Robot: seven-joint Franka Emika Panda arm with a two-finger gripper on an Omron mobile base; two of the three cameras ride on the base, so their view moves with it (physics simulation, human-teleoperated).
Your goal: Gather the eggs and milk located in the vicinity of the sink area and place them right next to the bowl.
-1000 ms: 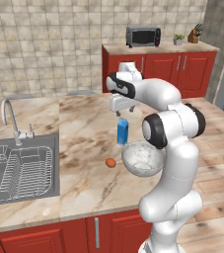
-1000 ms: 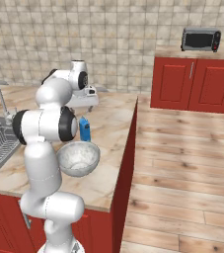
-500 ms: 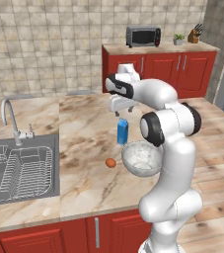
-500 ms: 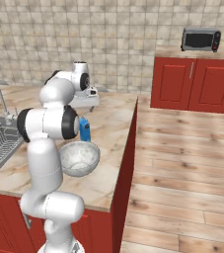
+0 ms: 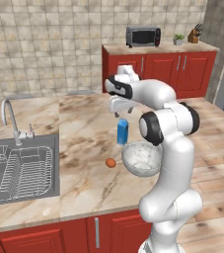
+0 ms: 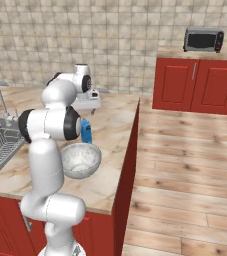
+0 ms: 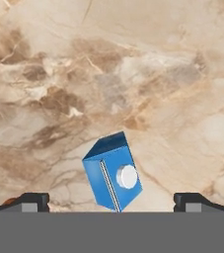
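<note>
On the marble counter point(image 5: 84, 143) the milk point(image 5: 122, 132) and the egg point(image 5: 111, 162) already sit just beside the bowl point(image 5: 141, 159), and the gripper point(image 5: 122, 114), wide open and empty, is coming down over the milk, so the gathering is not done yet.

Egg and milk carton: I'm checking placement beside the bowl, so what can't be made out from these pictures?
- Egg: in the right base view the arm hides it; in the hand view the gripper's left finger hides all but an orange sliver.
- Milk carton: right base view, lower part behind the bowl and arm; contact with the bowl is unclear.
- Gripper: open, fingers cut off by the hand view's bottom edge.
</note>
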